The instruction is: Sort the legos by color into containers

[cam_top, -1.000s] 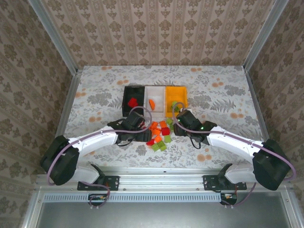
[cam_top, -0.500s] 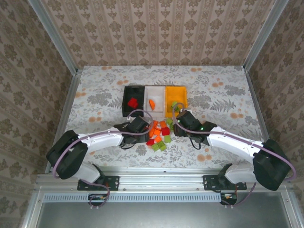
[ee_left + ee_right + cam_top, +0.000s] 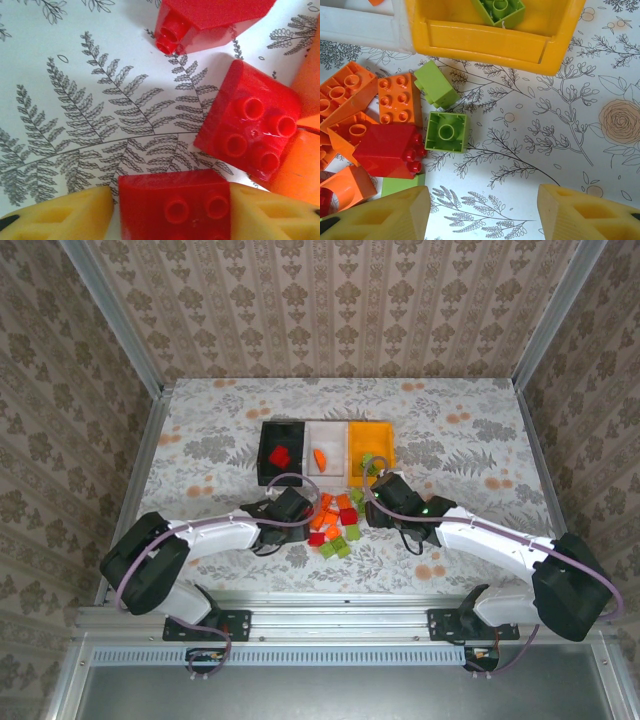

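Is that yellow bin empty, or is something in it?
Not empty: a light green brick lies inside the yellow bin.

No room between the left gripper (image 3: 172, 220) fingers (image 3: 60, 215): a red brick (image 3: 175, 205) fills the gap. A second red brick (image 3: 250, 125) sits just ahead-right, against orange bricks (image 3: 305, 165). A third red brick (image 3: 210, 20) is at the top. Bare tablecloth (image 3: 75, 100) to their left gives passage.

Right gripper (image 3: 482, 210) jaws are wide apart over bare cloth. The orange-yellow bin (image 3: 490, 42) wall blocks ahead, and two green bricks (image 3: 446, 131) and the pile (image 3: 375, 130) crowd the left. The right side is free.

In the top view, the bin row (image 3: 325, 452) walls off the far side of the pile and both arms flank it.
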